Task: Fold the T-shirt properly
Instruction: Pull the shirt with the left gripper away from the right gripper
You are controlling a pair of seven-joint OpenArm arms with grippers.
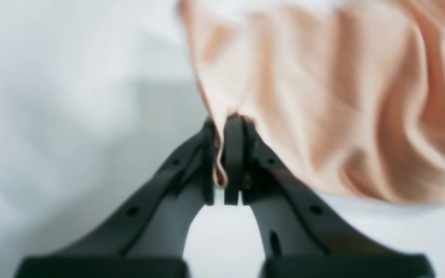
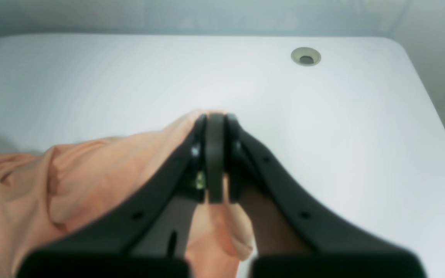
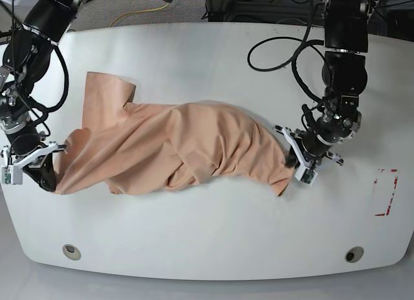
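Observation:
The peach T-shirt [image 3: 174, 145] lies rumpled and stretched across the middle of the white table [image 3: 213, 235], one sleeve flat at the back left. My left gripper [image 3: 292, 163] is at the shirt's right end, shut on a corner of the fabric. In the left wrist view the left gripper [image 1: 226, 127] pinches a thin fold of the T-shirt [image 1: 323, 96], which spreads up and to the right. My right gripper [image 3: 53, 174] is shut on the shirt's left end. In the right wrist view the right gripper [image 2: 214, 123] grips the T-shirt [image 2: 91, 173], which trails off to the left.
Two round cable holes [image 3: 72, 251] [image 3: 354, 254] sit near the table's front edge. A red rectangular outline [image 3: 385, 193] is marked on the table at the right. Cables [image 3: 284, 54] loop from the left arm over the back of the table.

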